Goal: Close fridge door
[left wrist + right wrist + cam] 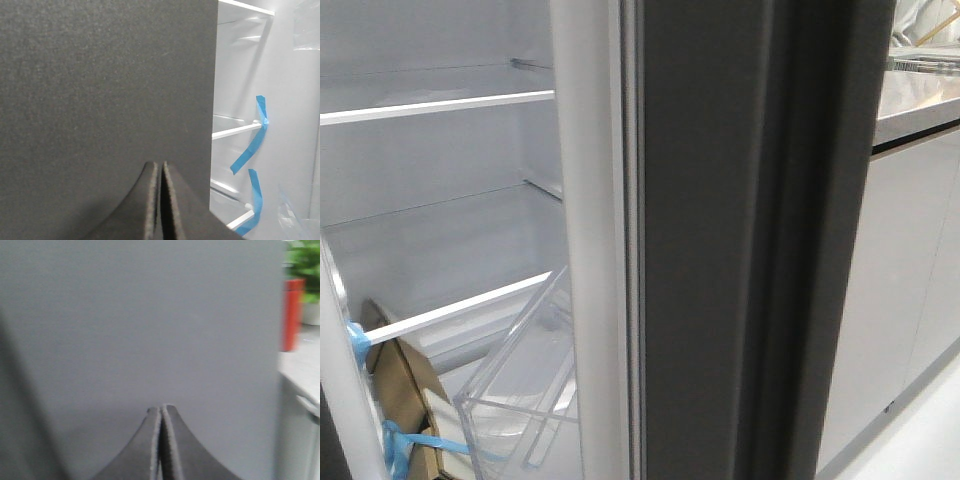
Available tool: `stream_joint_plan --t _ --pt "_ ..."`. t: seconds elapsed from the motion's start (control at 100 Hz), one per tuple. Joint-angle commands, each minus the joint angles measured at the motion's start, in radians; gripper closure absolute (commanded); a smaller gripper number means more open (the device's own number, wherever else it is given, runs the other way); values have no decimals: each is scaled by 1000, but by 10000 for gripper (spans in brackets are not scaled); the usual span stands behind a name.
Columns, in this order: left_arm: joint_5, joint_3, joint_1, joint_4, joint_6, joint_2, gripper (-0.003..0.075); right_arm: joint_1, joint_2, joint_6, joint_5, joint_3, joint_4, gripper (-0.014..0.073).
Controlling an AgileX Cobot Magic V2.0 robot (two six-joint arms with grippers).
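Note:
The fridge door (pixel 720 240) stands edge-on in the middle of the front view: a thick dark-grey edge, a grey seal strip (pixel 633 250) and a white inner lining (pixel 590 240). It is ajar, with the fridge inside showing to its left. Neither gripper shows in the front view. In the left wrist view my left gripper (pixel 161 164) is shut and empty, its tips close against a matte dark-grey panel (pixel 100 85). In the right wrist view my right gripper (pixel 161 407) is shut and empty, its tips at a flat grey panel (pixel 150 325).
The fridge inside holds white shelves (pixel 440 105), a clear plastic drawer (pixel 520 390), a cardboard piece (pixel 405 400) and blue tape (pixel 252 145). Pale cabinet fronts (pixel 900 290) under a counter stand right of the door. A tall red object (pixel 292 312) and a green plant (pixel 305 260) stand on a counter.

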Motion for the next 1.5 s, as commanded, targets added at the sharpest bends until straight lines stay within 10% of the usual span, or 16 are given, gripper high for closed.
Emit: stream_joint_plan --t 0.0,1.488 --pt "-73 35 -9 -5 -4 -20 740 47 42 -25 -67 -51 8 638" --pt "-73 35 -9 -5 -4 -20 740 335 811 -106 -270 -551 12 638"
